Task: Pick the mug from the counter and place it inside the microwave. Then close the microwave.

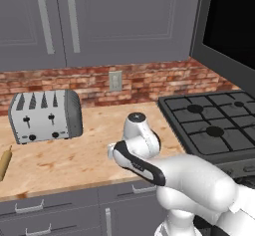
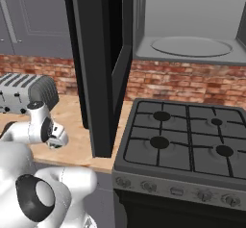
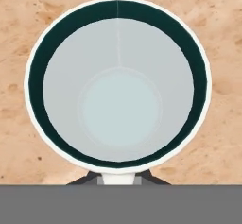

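Observation:
The mug [image 3: 118,105] stands on the counter [image 3: 222,124], seen straight down from above in the hand view: pale blue-grey inside, teal rim. My gripper [image 3: 118,179] is shut on the mug at its near edge, one dark fingertip [image 3: 85,180] on each side of a small pale part of the mug. In the left base view my hand [image 1: 141,136] points down over the counter [image 1: 64,160] and hides the mug. The microwave [image 2: 192,46] hangs above the stove, its interior and turntable showing. Its door [image 2: 96,54] stands swung wide open.
A silver toaster [image 1: 45,115] stands at the back left of the counter. A wooden rolling pin [image 1: 4,163] lies at the far left edge. The black gas stovetop [image 2: 182,135] is to the right. The open microwave door [image 1: 224,26] juts out over the counter's right end.

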